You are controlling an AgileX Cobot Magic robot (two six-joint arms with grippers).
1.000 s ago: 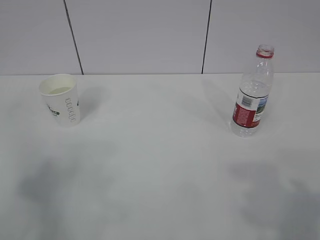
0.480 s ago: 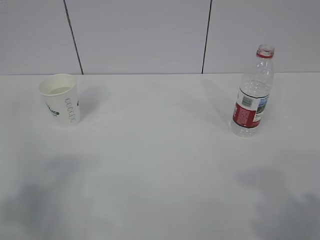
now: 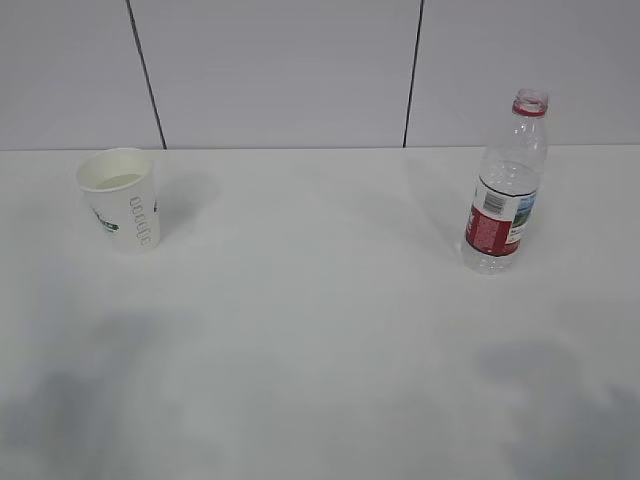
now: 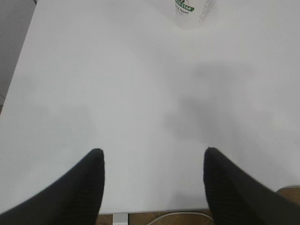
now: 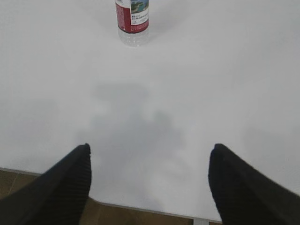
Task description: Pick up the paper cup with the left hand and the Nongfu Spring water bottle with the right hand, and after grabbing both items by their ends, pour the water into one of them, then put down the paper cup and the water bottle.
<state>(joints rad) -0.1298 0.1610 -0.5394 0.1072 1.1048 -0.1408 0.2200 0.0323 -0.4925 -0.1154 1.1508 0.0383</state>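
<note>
- The paper cup [image 3: 120, 199] stands upright on the white tabletop [image 3: 320, 320], at its far left side near the grey panelled wall [image 3: 280, 70]; a little pale liquid shows in its cream inside.
- The Nongfu Spring water bottle [image 3: 507, 186] stands upright at the far right, capless, well apart from the cup, with its red-and-white label facing forward.
- My left tool [image 4: 152, 185] hangs above the near edge of the tabletop with its two black fingers [image 4: 89, 187] spread apart and nothing between them; only the cup's base shows at the top edge of my left wrist view.
- My right tool [image 5: 149, 183] is also over the near edge, fingers [image 5: 70, 187] wide apart and holding nothing; the lower part of the bottle stands far ahead of it.
- Neither tool appears in the exterior view; only soft shadows lie on the near tabletop.
</note>
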